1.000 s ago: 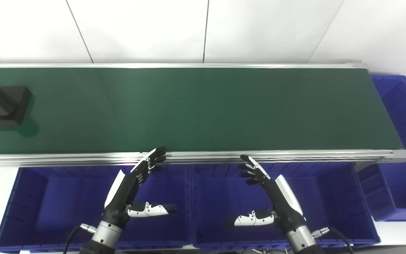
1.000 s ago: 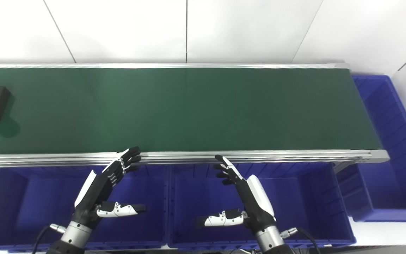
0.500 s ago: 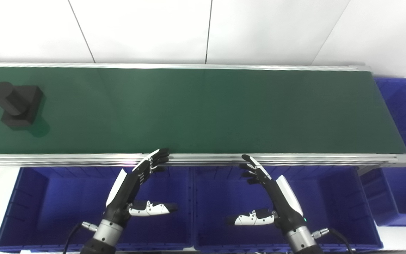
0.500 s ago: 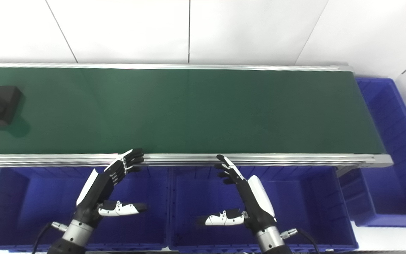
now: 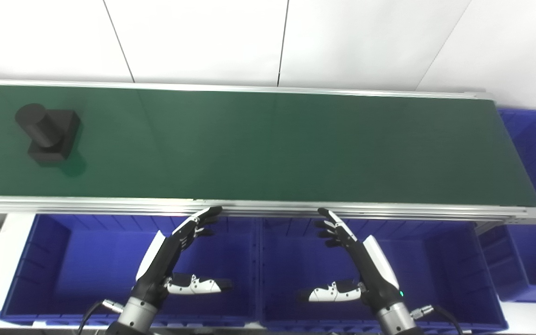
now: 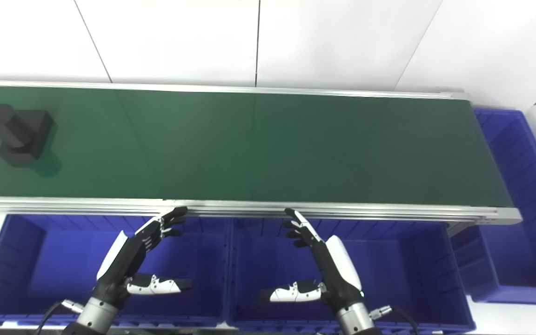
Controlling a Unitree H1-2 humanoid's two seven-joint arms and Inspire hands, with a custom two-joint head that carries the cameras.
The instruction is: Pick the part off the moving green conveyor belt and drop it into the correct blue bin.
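Observation:
A black part (image 5: pixel 48 134), a short cylinder on a square block, rides the green conveyor belt (image 5: pixel 268 144) at its far left. My left hand (image 5: pixel 175 258) hovers open over the left blue bin (image 5: pixel 54 270), fingertips near the belt's front rail. Over the middle blue bin (image 5: pixel 445 274) my right hand (image 5: pixel 358 260) is held open the same way, thumb spread inward. Both hands hold nothing and sit far right of the part.
A third blue bin (image 5: pixel 535 195) stands past the belt's right end. An aluminium rail (image 5: pixel 268 209) runs along the belt's front edge, just above the two front bins. White wall panels rise behind the belt.
The part has travelled rightward along the belt. The camera has also shifted, moving the whole scene a little. Both hands stay open in about the same pose.

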